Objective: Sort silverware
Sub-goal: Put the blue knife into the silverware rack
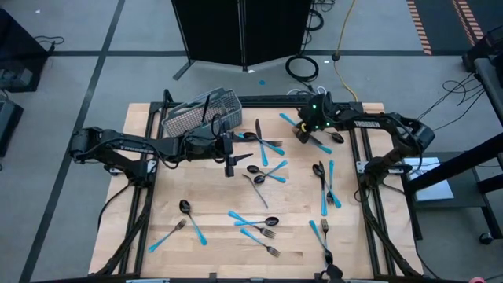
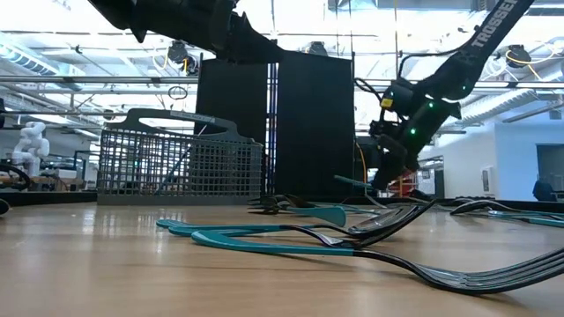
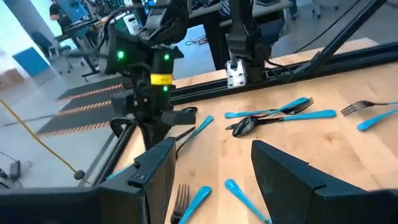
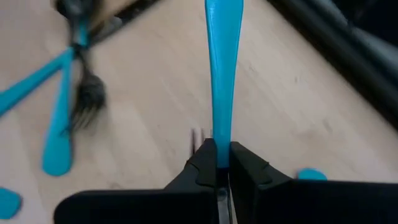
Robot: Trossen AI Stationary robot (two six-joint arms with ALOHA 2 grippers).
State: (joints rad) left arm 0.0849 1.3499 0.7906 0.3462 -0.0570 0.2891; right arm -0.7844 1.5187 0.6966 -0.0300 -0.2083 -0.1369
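Clearly clamped in right gripper [image 4: 217,163]: slim light-blue-handled utensil [image 4: 221,74] (head hidden between fingers). Left gripper [image 3: 211,171] gaping, empty, near grey wire-mesh basket [image 1: 196,112].

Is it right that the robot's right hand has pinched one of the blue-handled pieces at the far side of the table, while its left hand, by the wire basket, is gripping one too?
Not quite. The right hand is indeed shut on a blue-handled piece at the far side. But the left hand, near the wire basket, holds nothing: the left wrist view shows its fingers apart with only table between them.
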